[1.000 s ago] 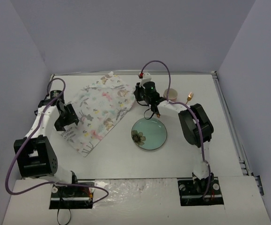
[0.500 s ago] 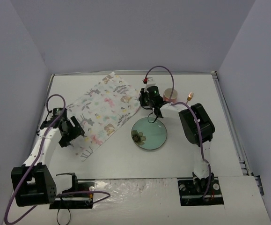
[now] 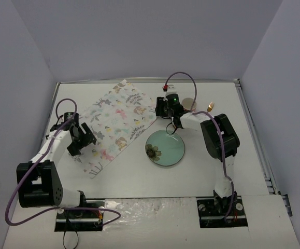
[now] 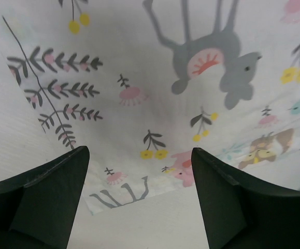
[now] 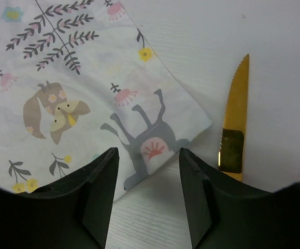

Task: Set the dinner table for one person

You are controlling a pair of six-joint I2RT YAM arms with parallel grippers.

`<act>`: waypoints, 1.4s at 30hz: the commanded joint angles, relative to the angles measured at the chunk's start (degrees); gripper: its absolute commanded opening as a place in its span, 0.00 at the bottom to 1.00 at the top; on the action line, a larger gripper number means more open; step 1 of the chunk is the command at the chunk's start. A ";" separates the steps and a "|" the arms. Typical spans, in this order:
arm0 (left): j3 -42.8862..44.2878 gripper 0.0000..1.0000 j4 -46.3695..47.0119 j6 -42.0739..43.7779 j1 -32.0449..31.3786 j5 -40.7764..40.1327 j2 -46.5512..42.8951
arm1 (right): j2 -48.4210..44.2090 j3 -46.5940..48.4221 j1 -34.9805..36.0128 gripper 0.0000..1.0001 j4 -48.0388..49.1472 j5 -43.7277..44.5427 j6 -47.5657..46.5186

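Note:
The patterned cloth placemat (image 3: 116, 122) lies slantwise on the left half of the white dinner table (image 3: 212, 171). My left gripper (image 3: 84, 139) is open and low over the placemat's near-left edge (image 4: 165, 78), with its fingers (image 4: 46, 202) on either side of that edge. My right gripper (image 3: 163, 110) is open over the placemat's right corner (image 5: 155, 140), holding nothing. A gold knife (image 5: 235, 124) lies on the table just right of that corner. A pale green plate (image 3: 165, 148) with a flower print sits near the middle of the table.
A small tan cup (image 3: 190, 104) and a gold utensil (image 3: 210, 108) lie at the back right, behind the right arm. Grey walls close in the table on three sides.
The placemat now lies still. My left gripper moved along its near-left edge. My right gripper opened over the placemat's right corner.

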 commanded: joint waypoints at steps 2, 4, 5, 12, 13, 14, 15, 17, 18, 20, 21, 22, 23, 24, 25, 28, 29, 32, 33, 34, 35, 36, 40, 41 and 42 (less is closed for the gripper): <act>8.77 0.76 -0.67 3.82 -0.23 -5.44 -2.44 | -9.51 5.33 0.18 0.53 -2.04 2.62 -1.97; 10.09 0.76 -0.39 4.24 -0.17 -5.77 -0.52 | -9.77 7.61 0.52 0.54 -3.77 1.22 -2.71; 10.80 0.76 -0.22 4.43 -0.17 -5.66 -0.23 | -9.79 7.86 0.76 0.54 -4.04 0.88 -2.79; 15.35 0.75 0.41 4.44 -0.08 -6.16 7.98 | -4.99 13.39 1.59 0.60 -5.47 -5.94 -0.58; 15.91 0.74 0.53 4.36 -0.06 -6.52 9.25 | -3.63 13.98 1.70 0.60 -5.31 -6.44 0.11; 16.37 0.74 0.50 4.30 0.00 -6.68 10.19 | -2.11 14.49 1.70 0.60 -5.16 -6.96 0.69; 17.08 0.73 0.39 4.34 0.00 -7.19 11.37 | -0.93 15.11 1.70 0.60 -5.04 -7.36 1.05; 18.30 0.73 0.18 4.38 0.05 -7.99 13.35 | 1.19 16.03 1.70 0.60 -4.61 -7.90 1.60; 18.81 0.72 0.08 4.38 0.09 -8.29 14.18 | 2.12 16.31 1.70 0.60 -4.29 -8.03 1.78; 19.27 0.71 0.29 4.09 0.13 -9.04 16.04 | 3.82 16.48 1.70 0.60 -3.67 -8.00 2.15; 19.23 0.70 0.56 3.89 0.17 -9.20 16.63 | 4.65 16.48 1.70 0.60 -3.31 -7.96 2.43; 19.23 0.70 0.61 3.71 0.18 -9.22 16.96 | 5.31 16.41 1.70 0.60 -3.18 -7.95 2.69; 18.95 0.70 0.97 3.68 0.11 -9.30 17.29 | 5.77 16.25 1.70 0.60 -3.09 -7.67 2.88; 18.71 0.70 1.11 3.65 0.12 -9.57 17.79 | 6.29 15.73 1.64 0.59 -2.79 -7.34 3.09; 18.49 0.70 1.18 3.62 0.16 -9.89 18.32 | 6.82 15.12 1.57 0.59 -2.43 -7.02 3.30; 17.77 0.69 1.40 3.09 0.18 -10.50 19.73 | 7.72 12.83 1.24 0.59 -1.18 -5.04 3.96; 17.66 0.69 1.41 2.91 0.18 -10.54 20.20 | 7.94 11.86 1.03 0.59 -0.68 -4.43 4.28; 17.65 0.68 0.82 2.22 0.35 -10.94 21.77 | 8.22 9.99 0.00 0.59 0.58 -3.25 5.25; 17.50 0.68 0.72 2.05 0.36 -10.98 21.98 | 8.23 9.54 -0.27 0.59 0.83 -3.13 5.50; 17.40 0.68 0.53 1.91 0.39 -10.98 22.25 | 8.16 8.77 -0.69 0.58 1.09 -3.05 5.76; 17.32 0.68 0.32 1.78 0.43 -10.98 22.55 | 8.08 7.92 -1.16 0.58 1.34 -2.96 6.01; 17.29 0.68 -0.06 1.75 0.44 -10.98 22.63 | 7.93 7.70 -1.41 0.58 1.41 -2.94 6.21; 18.28 0.68 -1.90 1.92 0.65 -10.90 24.61 | 5.46 7.63 -2.22 0.58 0.30 -3.55 6.20; 18.57 0.68 -1.98 1.99 0.62 -10.63 24.80 | 4.77 7.85 -2.23 0.58 -0.13 -3.69 5.90; 18.96 0.68 -2.11 2.19 0.62 -10.36 24.73 | 4.35 8.31 -2.17 0.58 -0.79 -4.09 5.38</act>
